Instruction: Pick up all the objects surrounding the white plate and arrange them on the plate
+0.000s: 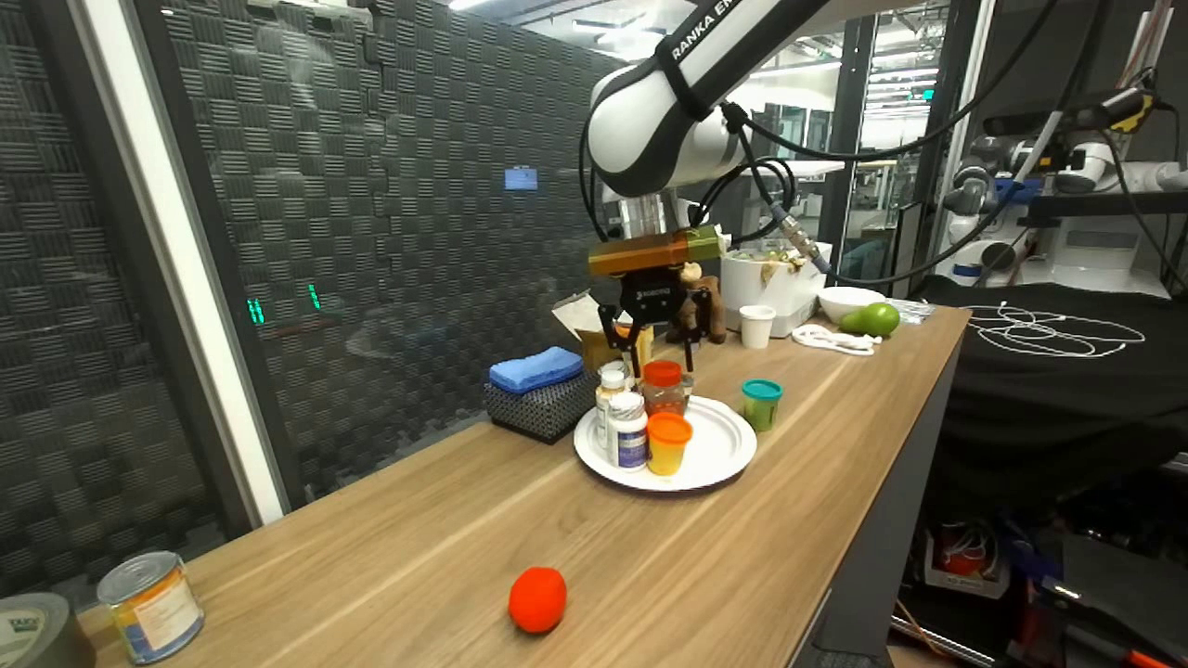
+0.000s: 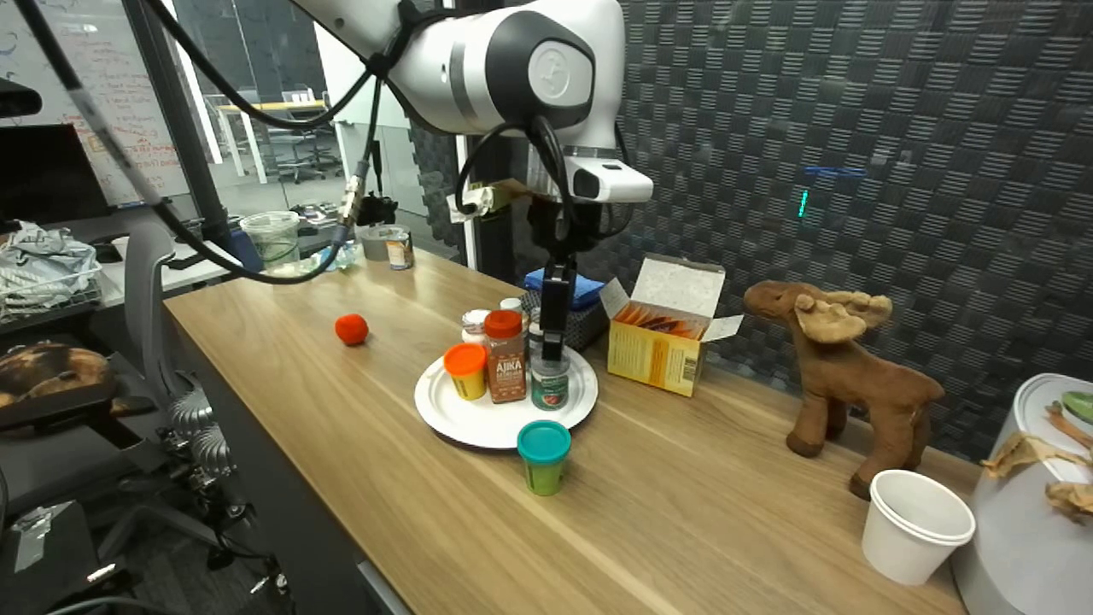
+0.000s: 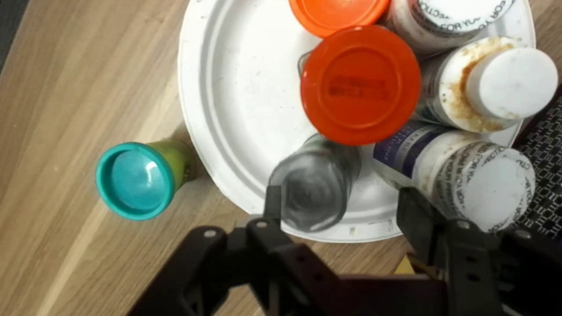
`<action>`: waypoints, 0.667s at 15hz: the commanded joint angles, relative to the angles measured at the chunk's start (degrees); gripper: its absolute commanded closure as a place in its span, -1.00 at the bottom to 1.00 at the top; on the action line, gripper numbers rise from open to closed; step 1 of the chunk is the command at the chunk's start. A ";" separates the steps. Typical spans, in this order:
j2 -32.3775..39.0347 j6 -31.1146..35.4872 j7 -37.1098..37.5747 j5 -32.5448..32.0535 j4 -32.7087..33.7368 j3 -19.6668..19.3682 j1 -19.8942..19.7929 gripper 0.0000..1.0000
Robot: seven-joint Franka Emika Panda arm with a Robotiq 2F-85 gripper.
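The gripper (image 3: 339, 204) hangs over one side of the white plate (image 3: 239, 74), its fingers (image 3: 415, 217) well apart and clamped on nothing. In the wrist view one fingertip overlaps the outline of the grey-topped jar (image 3: 314, 193), the other shows just beside a white bottle (image 3: 485, 188); whether either touches cannot be told. Here is likely the chief danger: a sideways move before a clear lift could catch the jar, and with the red-capped spice bottle (image 3: 362, 85) so near, one knock might tip several.

These all stand on the plate, as does the orange-lidded tub (image 2: 467, 384) — a cluster crowded to one side, with bare room opposite.

The teal-lidded tub (image 3: 135, 180) stands upright on the table (image 3: 57, 131), just beside the rim. It looks the natural next pick, and its nearness is the trouble: a finger coming down between tub and rim may press the plate's edge and tilt everything on it. The tub narrows toward its base, so a grip may meet it unevenly.

Farther out, the red ball (image 1: 537, 599) lies on the table, well apart from the plate — a grazing touch would probably set it rolling.
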 commanded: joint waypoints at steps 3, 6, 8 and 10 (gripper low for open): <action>-3.67 2.47 1.88 0.05 -3.15 -1.19 0.80 -1.00; -6.68 4.43 3.20 -0.71 -5.73 -1.90 0.83 -1.00; -9.29 5.17 4.07 -1.32 -8.01 -2.43 0.86 -1.00; -12.71 6.72 6.10 -3.42 -11.59 -3.33 1.16 -1.00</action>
